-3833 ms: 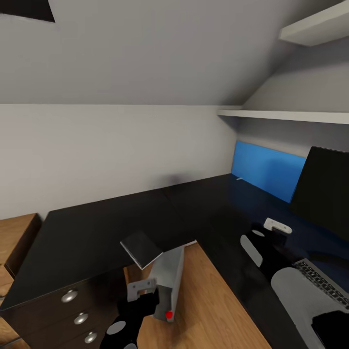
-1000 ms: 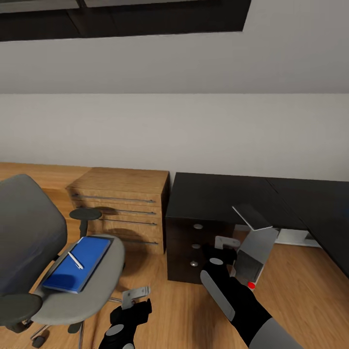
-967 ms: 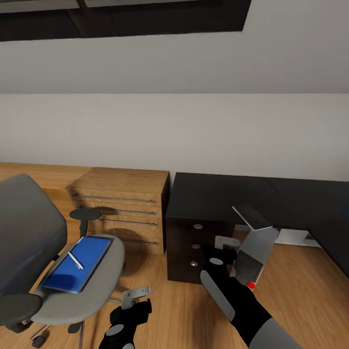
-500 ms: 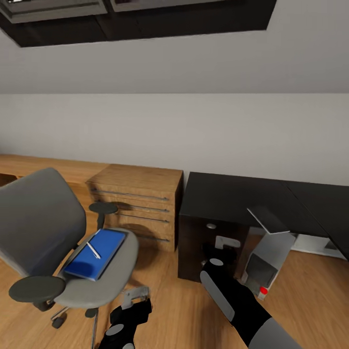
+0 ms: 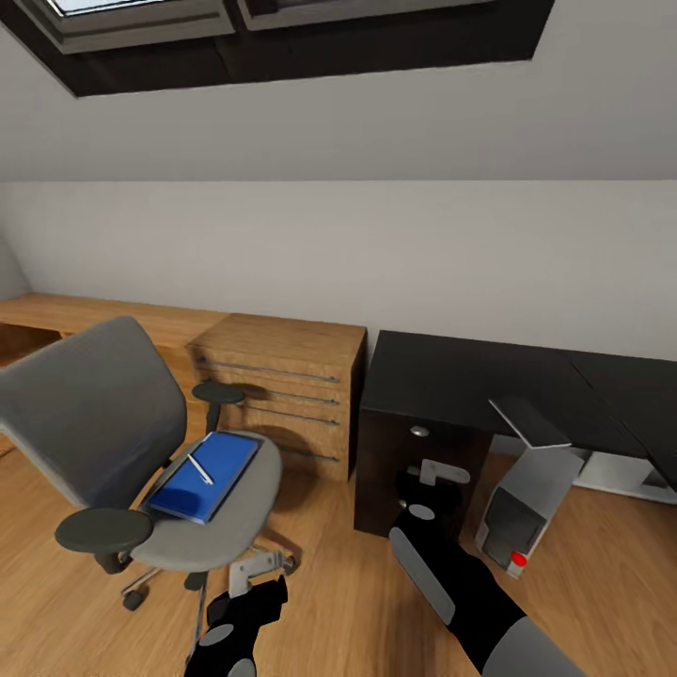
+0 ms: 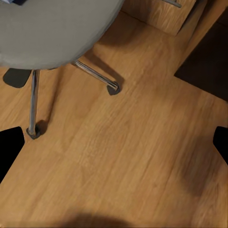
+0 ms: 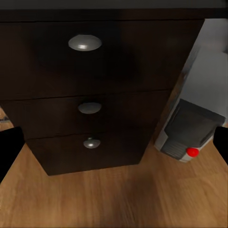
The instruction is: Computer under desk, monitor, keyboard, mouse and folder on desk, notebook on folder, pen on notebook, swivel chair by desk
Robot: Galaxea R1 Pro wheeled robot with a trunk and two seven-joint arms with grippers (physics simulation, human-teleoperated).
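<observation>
Here pen [image 5: 199, 468] atop folder [image 5: 205, 464] (notebook perhaps beneath) on swivel chair [image 5: 113, 442].

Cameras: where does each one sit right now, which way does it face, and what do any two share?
Head view: high, facing forward and down at the swivel chair, folder, pen, desk; both arms show.
Left wrist view: looks down at the floor and chair base; dark fingertips at the edges.
Right wrist view: faces the desk drawers and computer; fingertips at the edges.
Shared: the head and right wrist views both show the computer.

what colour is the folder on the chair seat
Bright blue; the folder shows best in the head view.
</observation>
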